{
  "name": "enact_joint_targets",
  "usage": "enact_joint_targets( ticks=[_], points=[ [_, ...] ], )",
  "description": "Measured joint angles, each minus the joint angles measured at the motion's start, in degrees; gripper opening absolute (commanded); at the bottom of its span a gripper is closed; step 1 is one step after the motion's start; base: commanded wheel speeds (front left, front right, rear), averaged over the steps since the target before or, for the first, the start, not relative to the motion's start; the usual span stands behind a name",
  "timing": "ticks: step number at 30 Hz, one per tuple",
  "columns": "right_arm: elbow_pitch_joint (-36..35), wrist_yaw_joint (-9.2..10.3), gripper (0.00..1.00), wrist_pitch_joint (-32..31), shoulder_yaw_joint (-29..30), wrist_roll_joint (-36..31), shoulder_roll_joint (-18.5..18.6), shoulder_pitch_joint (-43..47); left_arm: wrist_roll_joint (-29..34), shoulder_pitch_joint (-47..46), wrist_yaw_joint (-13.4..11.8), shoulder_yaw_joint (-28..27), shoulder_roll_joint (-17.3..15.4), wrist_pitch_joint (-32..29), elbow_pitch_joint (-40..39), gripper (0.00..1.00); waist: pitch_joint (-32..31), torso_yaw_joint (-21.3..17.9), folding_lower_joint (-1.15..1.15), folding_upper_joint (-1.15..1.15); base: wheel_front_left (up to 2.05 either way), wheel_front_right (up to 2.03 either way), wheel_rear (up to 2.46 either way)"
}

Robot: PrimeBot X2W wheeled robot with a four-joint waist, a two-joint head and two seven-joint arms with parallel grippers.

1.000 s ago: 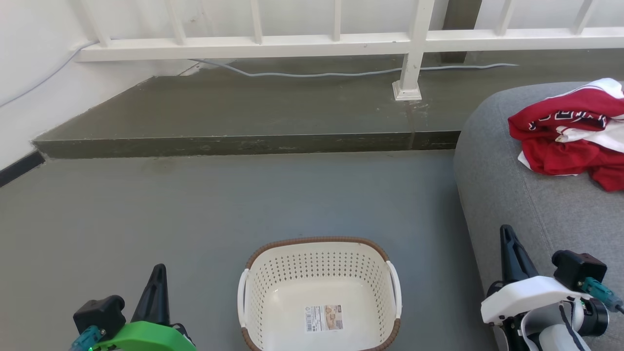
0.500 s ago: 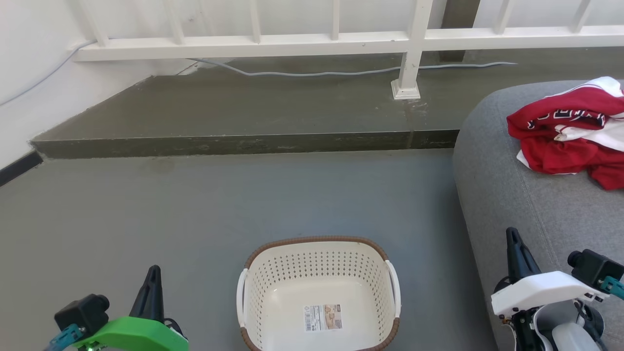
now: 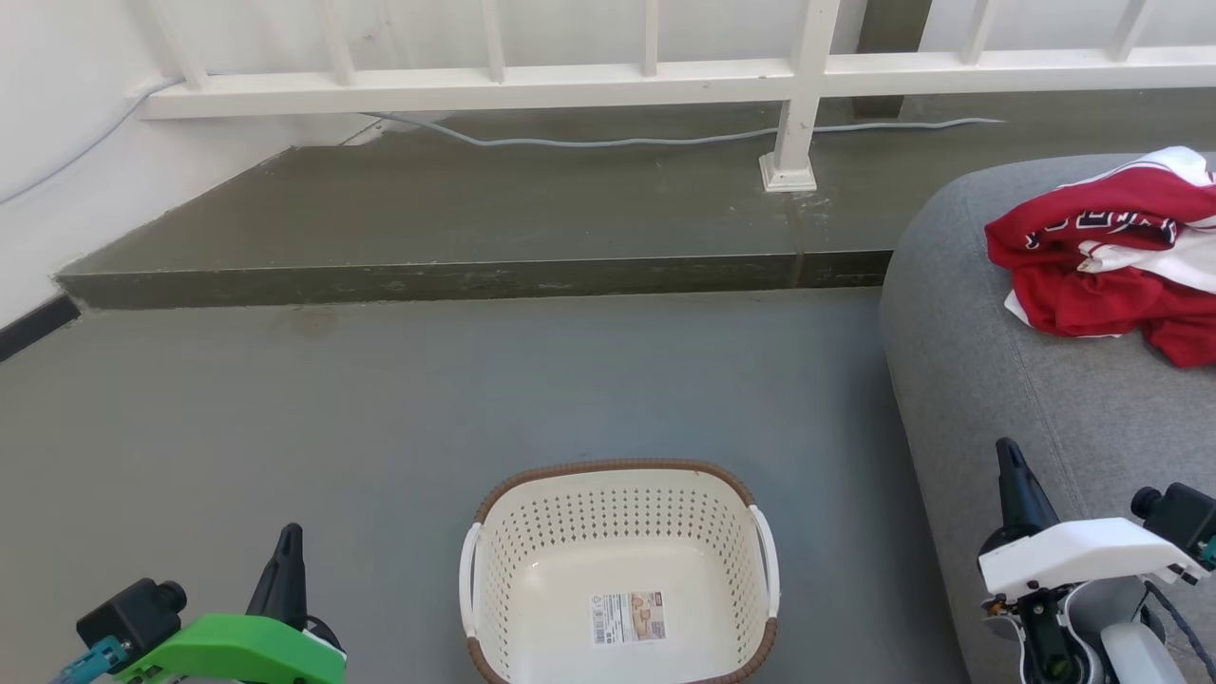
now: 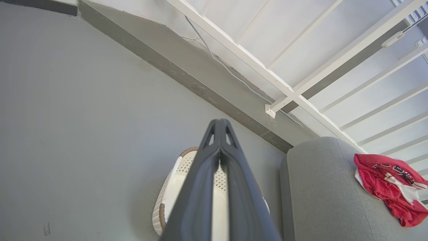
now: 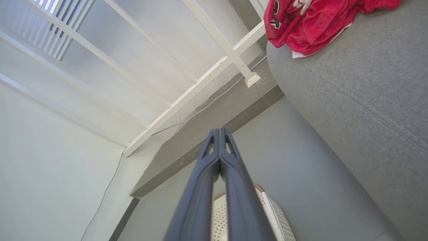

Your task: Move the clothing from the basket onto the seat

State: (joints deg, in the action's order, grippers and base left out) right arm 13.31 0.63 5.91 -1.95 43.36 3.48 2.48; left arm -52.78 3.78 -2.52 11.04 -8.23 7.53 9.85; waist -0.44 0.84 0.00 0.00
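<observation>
Head view: end effectors (image 3: 288, 532) (image 3: 1007, 448) closed, empty

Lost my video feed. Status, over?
Left gripper, right gripper shut, empty. Red clothing heaped on grey seat; basket holds no clothing. Nothing in the way.

The basket (image 3: 617, 467) sat at the bottom centre of the frame on the grey floor (image 3: 380, 399), with a sticker label (image 3: 627, 617) showing on its bare bottom. The clothing (image 3: 1102, 256) lay in a red and white heap at the upper right, on the seat (image 3: 997, 380) along the right edge, well apart from the basket. The left gripper (image 3: 288, 537) stood at the lower left and the right gripper (image 3: 1007, 454) at the lower right, each with fingers pressed together, pointing up. A white railing (image 3: 570, 81) crossed the top.
</observation>
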Motion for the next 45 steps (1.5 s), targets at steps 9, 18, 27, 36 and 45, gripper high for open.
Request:
enact_joint_targets(
  ticks=[9, 18, 27, 36, 45],
  points=[
    [0.27, -1.03, 0.00, -1.78, 1.43, 6.66, -0.15, -1.09, -5.15, -0.66, 1.10, -1.82, 0.35, -1.53, 0.70, 0.00, 0.08, -0.12, 0.00, 0.00, 0.00, 0.00, 0.00],
    [0.70, -2.12, 0.00, -3.61, 2.80, 13.26, -0.30, -1.59, -11.02, -1.45, 2.33, -3.67, 1.22, -3.45, 1.31, 0.00, 0.17, -0.24, 0.00, 0.00, 0.00, 0.00, 0.00],
    [1.04, -3.14, 0.00, -5.48, 4.22, 20.57, -0.64, -2.30, -17.48, -2.68, 3.60, -5.63, 1.86, -5.06, 2.35, 0.00, 0.26, -0.37, 0.00, 0.00, 0.00, 0.00, 0.00],
    [1.38, -4.17, 0.00, -7.05, 5.58, 27.17, -0.78, -3.44, -22.65, -3.43, 5.10, -7.42, 2.24, -6.90, 2.91, 0.00, 0.34, -0.49, 0.00, 0.00, 0.00, 0.00, 0.00],
    [1.86, -5.20, 0.00, -8.75, 7.00, 33.75, -0.96, -3.90, -28.55, -4.13, 6.53, -9.25, 3.27, -8.54, 3.93, 0.00, 0.43, -0.61, 0.00, 0.00, 0.00, 0.00, 0.00]
  ],
)
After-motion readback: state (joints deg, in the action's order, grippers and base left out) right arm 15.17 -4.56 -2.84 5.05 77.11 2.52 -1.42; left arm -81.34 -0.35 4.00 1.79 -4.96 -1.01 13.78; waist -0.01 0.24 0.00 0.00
